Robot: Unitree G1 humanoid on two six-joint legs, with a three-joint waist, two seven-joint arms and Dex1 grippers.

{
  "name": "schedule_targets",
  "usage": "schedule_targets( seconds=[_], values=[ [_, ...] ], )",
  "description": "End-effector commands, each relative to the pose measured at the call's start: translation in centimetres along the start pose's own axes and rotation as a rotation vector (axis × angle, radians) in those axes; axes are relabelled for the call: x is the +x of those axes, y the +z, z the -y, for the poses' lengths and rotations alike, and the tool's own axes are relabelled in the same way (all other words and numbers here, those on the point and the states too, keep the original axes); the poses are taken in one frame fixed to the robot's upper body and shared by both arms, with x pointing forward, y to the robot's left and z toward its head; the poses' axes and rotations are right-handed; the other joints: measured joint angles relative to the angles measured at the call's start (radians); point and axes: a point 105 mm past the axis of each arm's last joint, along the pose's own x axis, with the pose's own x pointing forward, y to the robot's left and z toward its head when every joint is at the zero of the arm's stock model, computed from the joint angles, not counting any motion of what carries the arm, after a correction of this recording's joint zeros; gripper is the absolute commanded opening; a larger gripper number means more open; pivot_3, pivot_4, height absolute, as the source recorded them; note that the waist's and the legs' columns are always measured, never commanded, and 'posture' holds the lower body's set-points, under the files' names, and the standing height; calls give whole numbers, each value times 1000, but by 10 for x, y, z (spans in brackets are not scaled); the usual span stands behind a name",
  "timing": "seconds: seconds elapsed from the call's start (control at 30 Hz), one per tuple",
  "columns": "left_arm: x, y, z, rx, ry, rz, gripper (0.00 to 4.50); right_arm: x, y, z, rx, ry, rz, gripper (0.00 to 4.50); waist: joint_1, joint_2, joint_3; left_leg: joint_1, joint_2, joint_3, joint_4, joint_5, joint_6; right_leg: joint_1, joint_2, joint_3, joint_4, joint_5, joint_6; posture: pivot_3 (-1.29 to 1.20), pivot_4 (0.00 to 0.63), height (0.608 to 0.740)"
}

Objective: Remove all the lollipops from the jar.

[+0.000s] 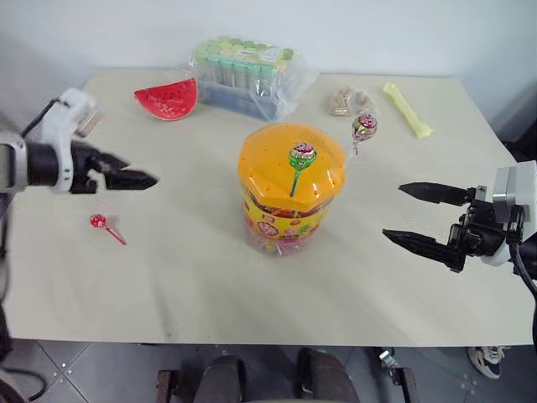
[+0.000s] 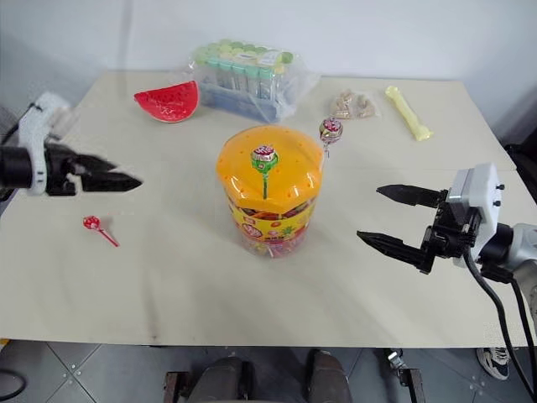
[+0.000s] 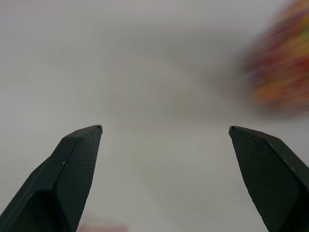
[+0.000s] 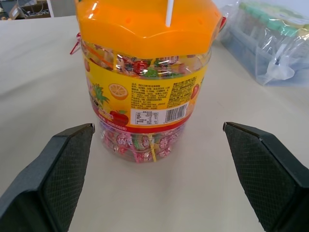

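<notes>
The left tool [image 1: 138, 179] hangs above the surface [image 1: 193, 277] with its two fingers spread wide and nothing between them, as its wrist view shows. The red lollipop [image 1: 99, 222] lies flat on the surface just below and a little short of this tool's tips, apart from them. The jar [image 1: 289, 189] stands ahead of the tips, well apart, near the middle of the surface.

The right tool [image 2: 386, 217] is also released, jaws wide and empty, pointing at the jar from the other side; the jar sits straight ahead between its fingers, with a gap left before the label.

Two lollipops stand in the jar's orange lid [image 2: 270, 168]: the green lollipop [image 2: 264, 156] upright near the lid's middle, and the pink lollipop [image 2: 331, 129] on a white stick at the lid's far edge, on the right tool's side.

Beyond the jar, far from both tools, lie a red watermelon slice [image 1: 169, 100], a bagged pack of tubes [image 1: 245, 74], a small wrapped snack [image 1: 349, 101] and a yellow tube [image 1: 407, 109].
</notes>
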Motion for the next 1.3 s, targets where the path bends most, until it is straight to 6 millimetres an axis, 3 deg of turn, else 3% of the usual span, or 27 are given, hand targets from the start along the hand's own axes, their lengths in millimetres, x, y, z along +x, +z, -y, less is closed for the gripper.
schedule_targets(
  seconds=[0.03, 0.37, 0.77, 1.07, 1.17, 1.3],
  values=[
    [-5, 40, 39, 204, -296, 321, 4468, -6, 19, -4, -51, 5, 39, 4500, -1, 0, 0, 0, 0, 0, 1, 0, 0, 0, 0, 0, 1, 0, 0, 0, 150, 740],
    [26, 23, 77, 418, -762, 343, 4468, -5, 35, -28, -59, -37, 130, 4500, 1, 0, 0, 0, 0, 1, 4, 0, 0, 1, 0, 0, 1, 0, 1, 0, 150, 740],
    [70, 36, 107, 511, -946, 380, 4468, -8, 38, -35, -58, -90, 163, 4500, 0, 0, 0, 0, 0, 0, 6, -2, 3, 2, 0, 1, 1, 1, 2, 0, 150, 740],
    [103, 37, 129, 540, -1003, 279, 4468, -11, 37, -39, -66, -130, 166, 4500, -1, 0, 0, 0, 0, 0, 6, -2, 4, 2, 0, 1, 0, 1, 3, 0, 150, 740],
    [103, 40, 131, 574, -1005, 298, 3882, -13, 37, -40, -74, -153, 163, 4500, 2, 0, 0, 0, -1, 0, 7, -2, 4, 3, 0, 2, 0, 2, 3, 0, 150, 740],
    [103, 42, 129, 568, -989, 279, 2700, -16, 37, -42, -78, -171, 159, 4500, 4, 0, 0, 0, -1, 0, 7, -2, 4, 3, 0, 2, 0, 2, 3, 0, 150, 740]
  ],
)
